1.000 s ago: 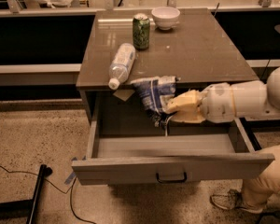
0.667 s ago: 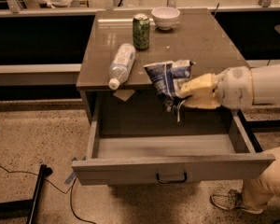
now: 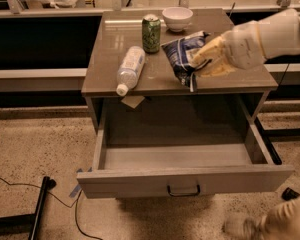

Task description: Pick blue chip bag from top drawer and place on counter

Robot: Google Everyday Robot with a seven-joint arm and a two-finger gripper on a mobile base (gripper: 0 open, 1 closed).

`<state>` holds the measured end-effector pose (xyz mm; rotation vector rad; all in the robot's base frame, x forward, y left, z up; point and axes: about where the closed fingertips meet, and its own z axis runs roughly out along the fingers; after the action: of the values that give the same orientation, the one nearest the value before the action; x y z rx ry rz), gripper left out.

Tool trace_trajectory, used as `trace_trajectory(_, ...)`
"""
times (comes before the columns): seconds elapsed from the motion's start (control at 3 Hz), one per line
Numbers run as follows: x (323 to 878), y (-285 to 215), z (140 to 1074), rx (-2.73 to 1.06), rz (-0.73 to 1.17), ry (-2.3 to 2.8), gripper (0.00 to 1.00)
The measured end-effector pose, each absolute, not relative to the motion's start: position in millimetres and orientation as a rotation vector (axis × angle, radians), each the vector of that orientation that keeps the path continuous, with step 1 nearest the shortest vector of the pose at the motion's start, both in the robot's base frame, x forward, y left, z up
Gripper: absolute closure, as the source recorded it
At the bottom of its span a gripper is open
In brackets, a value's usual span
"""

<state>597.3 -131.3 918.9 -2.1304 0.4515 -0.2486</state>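
Observation:
My gripper (image 3: 199,64) reaches in from the right and is shut on the blue chip bag (image 3: 182,54), a crumpled dark blue foil bag with white print. It holds the bag above the right half of the counter (image 3: 230,79), a glossy grey-brown tabletop; I cannot tell whether the bag touches it. The top drawer (image 3: 140,181) stands pulled out wide below, its inside bare, its dark loop handle at the centre of the front panel.
On the counter lie a clear plastic water bottle (image 3: 130,68) on its side at the left, an upright green can (image 3: 151,33) and a white bowl (image 3: 177,18) at the back. Black cables (image 3: 20,184) and a stand run over the speckled floor at the left.
My gripper has lifted the blue chip bag out of the drawer and carried it up and back over the counter. The drawer stays open.

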Motion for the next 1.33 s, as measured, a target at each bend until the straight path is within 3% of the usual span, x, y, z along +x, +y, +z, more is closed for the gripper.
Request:
trace_trajectory(0.33,647,-120,917,-2.189,-0.205,0.604,1.00)
trace_trajectory(1.0,720,-91,882,-2.218,-0.021,0.927,0.58)
trace_trajectory(1.33,732,-110,873,-2.209,-0.003,1.063,0.35)
